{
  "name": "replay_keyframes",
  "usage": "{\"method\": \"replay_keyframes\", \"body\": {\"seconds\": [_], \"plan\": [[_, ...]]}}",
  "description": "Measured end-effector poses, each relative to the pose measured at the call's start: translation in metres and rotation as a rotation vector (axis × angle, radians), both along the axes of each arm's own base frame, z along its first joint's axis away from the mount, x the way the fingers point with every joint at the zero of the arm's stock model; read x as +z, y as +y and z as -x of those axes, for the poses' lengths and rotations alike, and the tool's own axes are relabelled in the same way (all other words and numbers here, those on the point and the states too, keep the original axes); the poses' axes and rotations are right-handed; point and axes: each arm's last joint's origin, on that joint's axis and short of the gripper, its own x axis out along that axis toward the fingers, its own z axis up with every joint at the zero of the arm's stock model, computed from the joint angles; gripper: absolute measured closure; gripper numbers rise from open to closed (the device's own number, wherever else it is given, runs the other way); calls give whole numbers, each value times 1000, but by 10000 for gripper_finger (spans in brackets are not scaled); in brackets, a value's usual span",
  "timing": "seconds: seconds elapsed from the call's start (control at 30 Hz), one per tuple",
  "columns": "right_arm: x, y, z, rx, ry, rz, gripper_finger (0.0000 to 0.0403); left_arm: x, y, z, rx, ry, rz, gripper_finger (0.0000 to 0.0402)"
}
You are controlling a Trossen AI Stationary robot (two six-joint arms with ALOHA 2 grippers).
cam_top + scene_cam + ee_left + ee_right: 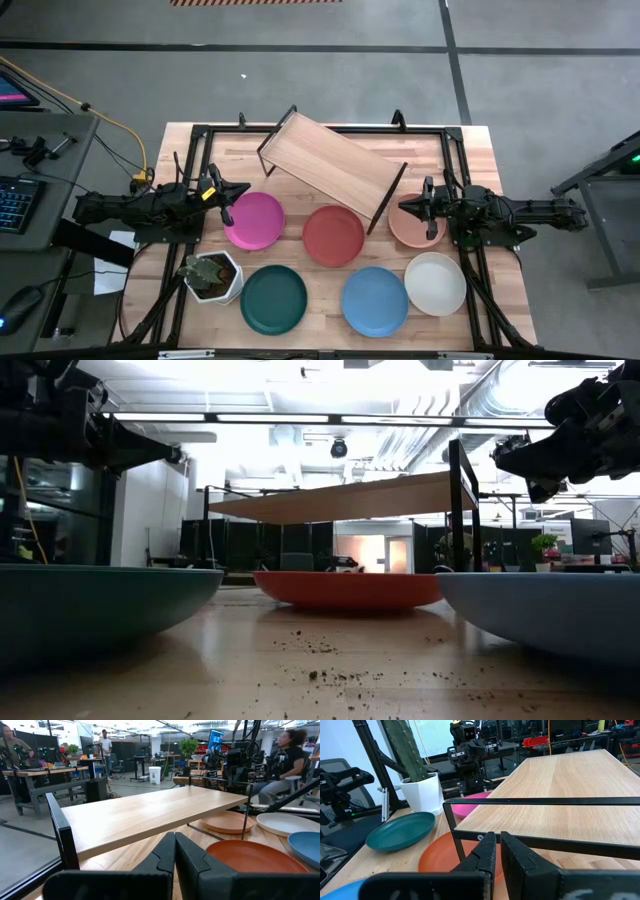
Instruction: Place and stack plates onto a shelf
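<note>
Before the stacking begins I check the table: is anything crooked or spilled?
Yes. The shelf sits diagonally, not square to the table edges. Dark crumbs are scattered on the wood between the plates.

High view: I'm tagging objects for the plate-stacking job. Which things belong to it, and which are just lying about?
Job:
shelf
magenta plate
red plate
peach plate
dark green plate
blue plate
white plate

Lying about:
potted plant
keyboard
</note>
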Motion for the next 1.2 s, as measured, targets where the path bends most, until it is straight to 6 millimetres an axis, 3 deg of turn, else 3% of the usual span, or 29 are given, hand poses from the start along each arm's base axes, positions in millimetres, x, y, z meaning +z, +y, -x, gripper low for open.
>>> {"method": "replay_keyframes", "body": {"seconds": [1.2], "plan": [[0, 0, 0, -10, 0, 27, 391, 0, 0, 0, 0, 0, 0, 401]]}}
